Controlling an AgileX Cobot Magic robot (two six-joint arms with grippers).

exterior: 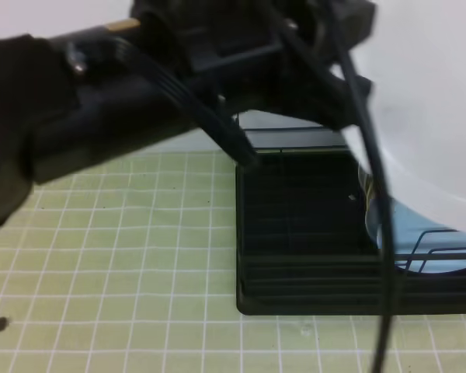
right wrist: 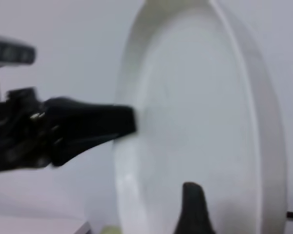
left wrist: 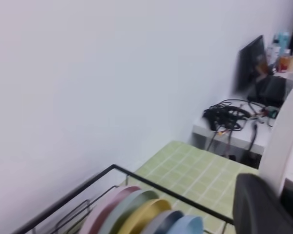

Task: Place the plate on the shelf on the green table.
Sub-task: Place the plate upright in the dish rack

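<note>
Plate [right wrist: 200,122] stands on edge, left claw [right wrist: 129,122] pinching its rim; right claw [right wrist: 193,204] spread beside it.

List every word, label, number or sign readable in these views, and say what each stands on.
None can be read.
The bottles on the far white desk may carry labels, but they are too small and blurred to read.
The white plate, the black shelf, the green table and the coloured plates show no print.
</note>
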